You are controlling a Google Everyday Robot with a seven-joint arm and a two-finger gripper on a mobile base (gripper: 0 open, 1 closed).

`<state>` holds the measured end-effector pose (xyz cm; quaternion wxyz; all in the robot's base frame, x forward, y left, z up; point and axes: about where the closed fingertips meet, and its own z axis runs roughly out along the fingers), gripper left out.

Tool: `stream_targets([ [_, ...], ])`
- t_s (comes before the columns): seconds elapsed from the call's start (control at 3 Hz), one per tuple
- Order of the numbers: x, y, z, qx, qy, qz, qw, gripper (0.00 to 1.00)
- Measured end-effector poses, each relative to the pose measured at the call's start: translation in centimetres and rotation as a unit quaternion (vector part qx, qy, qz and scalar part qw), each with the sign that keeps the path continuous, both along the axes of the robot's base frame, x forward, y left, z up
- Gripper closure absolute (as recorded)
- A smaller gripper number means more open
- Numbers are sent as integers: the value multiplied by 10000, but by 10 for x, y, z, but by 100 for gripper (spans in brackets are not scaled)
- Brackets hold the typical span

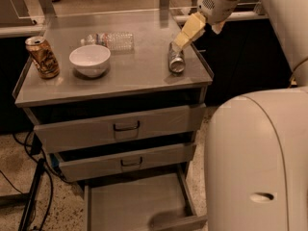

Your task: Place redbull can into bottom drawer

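Observation:
The redbull can (176, 59) lies on its side on the right part of the grey cabinet top (134, 76), shiny end toward me. My gripper (184, 37), with pale yellow fingers, hangs just above the can's far end, pointing down-left. The bottom drawer (137, 206) is pulled out at the foot of the cabinet, its flat metal floor bare.
A white bowl (90, 60), a gold-brown can (42, 57) and a clear plastic bottle (109, 40) lying on its side sit on the cabinet top. The two upper drawers (122, 129) stand slightly ajar. My white arm body (260, 158) fills the right foreground. Cables (29, 186) lie on the floor at left.

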<state>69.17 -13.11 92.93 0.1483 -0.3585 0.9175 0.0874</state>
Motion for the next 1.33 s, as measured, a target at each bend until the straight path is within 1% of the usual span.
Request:
stream_targets([
  [0.33,14,24,0,83,11,-13,10000,0],
  [0.67,34,52,6,51,-139,-40,9999,0],
  [1.0,43,56,3,138,-244,-28,9996,0],
  [1.33,51,64,-17,28,-125,20,9999,0],
])
